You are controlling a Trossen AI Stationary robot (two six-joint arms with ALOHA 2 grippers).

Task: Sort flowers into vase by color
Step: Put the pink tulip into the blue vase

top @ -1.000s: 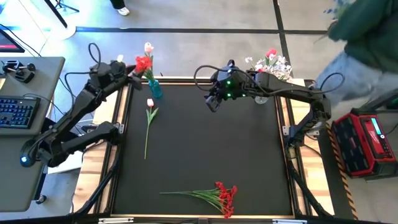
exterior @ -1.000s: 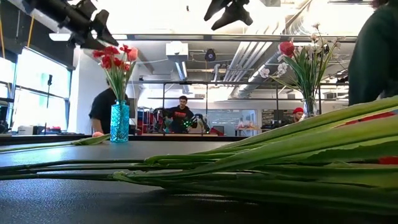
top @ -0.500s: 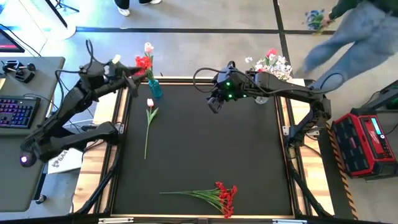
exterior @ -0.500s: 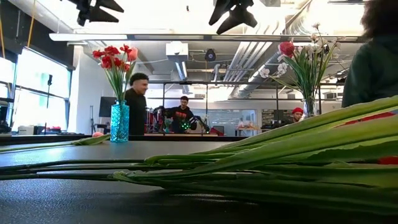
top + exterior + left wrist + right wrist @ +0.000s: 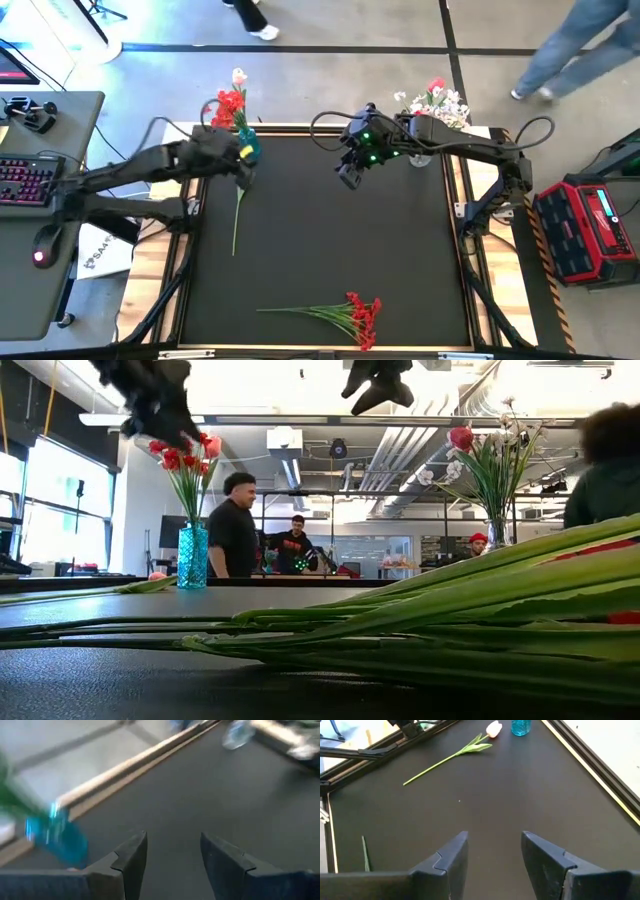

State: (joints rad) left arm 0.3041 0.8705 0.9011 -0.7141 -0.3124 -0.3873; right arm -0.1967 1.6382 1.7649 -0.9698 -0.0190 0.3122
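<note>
A pink-white tulip (image 5: 492, 728) lies flat on the black mat, its stem (image 5: 237, 215) running toward the near edge. My left gripper (image 5: 241, 166) is open above the tulip's bloom end, beside the blue vase (image 5: 249, 144), and hides the bloom in the high view. That vase holds red blooms (image 5: 230, 103) and a pink tulip. My right gripper (image 5: 346, 174) is open in the air over the far middle of the mat. A clear vase (image 5: 424, 156) at the far right holds white blossoms and a red rose (image 5: 461, 437). A bunch of red flowers (image 5: 357, 316) lies at the near edge.
The mat's middle (image 5: 340, 240) holds nothing between the tulip and the red bunch. The bunch's green stems (image 5: 420, 610) fill the low view's foreground. Wooden rails (image 5: 455, 200) frame the mat. A red case (image 5: 585, 230) stands off the right side. People stand and walk in the room behind.
My left arm has swung away from the red blooms in the blue vase, first rising, then coming toward the near edge and down over the tulip on the mat; it shows blurred now. The people beyond the far edge have walked on.
</note>
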